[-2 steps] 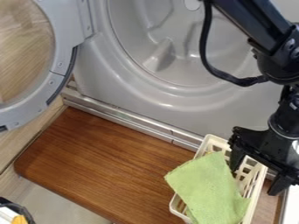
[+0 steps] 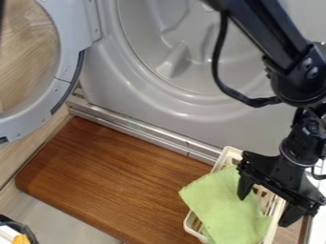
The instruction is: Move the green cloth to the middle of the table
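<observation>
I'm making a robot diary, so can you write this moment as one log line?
gripper: open, at basket | green cloth: draped over basket, ungripped | move to table middle: not done

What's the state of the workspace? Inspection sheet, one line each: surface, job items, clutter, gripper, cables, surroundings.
Surface: brown wood-grain tabletop, rounded left corner.
Job items: green cloth draped over cream slatted basket at the right, one corner past its left rim; not at the table's middle.
Clutter: black-rimmed item with white and orange parts, cut off at lower left; identity unclear.
Gripper: black gripper over the basket, fingers apart, one at the cloth's edge; contact unclear.
Cables: black cable hangs in a loop beside the arm.
Surroundings: grey drum-like opening, round door open, metal rail behind tabletop.
</observation>
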Robot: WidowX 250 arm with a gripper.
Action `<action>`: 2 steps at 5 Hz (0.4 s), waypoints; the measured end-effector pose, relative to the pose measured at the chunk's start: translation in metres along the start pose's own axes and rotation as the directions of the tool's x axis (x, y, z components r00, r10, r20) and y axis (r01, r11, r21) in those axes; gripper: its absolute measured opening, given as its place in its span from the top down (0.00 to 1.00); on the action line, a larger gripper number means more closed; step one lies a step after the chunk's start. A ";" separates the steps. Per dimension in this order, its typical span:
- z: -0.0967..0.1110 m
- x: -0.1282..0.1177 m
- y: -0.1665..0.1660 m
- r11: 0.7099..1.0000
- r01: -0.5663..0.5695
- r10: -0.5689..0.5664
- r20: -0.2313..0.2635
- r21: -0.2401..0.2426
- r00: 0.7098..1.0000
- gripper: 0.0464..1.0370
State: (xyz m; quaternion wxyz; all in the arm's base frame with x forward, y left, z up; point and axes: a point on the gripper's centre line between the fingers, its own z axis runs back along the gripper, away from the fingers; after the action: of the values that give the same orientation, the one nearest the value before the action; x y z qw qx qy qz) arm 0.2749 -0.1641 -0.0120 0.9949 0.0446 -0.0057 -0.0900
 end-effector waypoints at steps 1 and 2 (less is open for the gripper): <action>0.016 -0.013 0.007 0.999 -0.012 0.014 0.066 -0.030 0.998 0.04; 0.016 -0.022 0.009 0.999 0.006 -0.001 0.089 -0.052 0.996 0.04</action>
State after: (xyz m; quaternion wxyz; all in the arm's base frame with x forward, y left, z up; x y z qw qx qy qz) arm 0.2545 -0.1529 0.0042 0.9944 0.0146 -0.0473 -0.0938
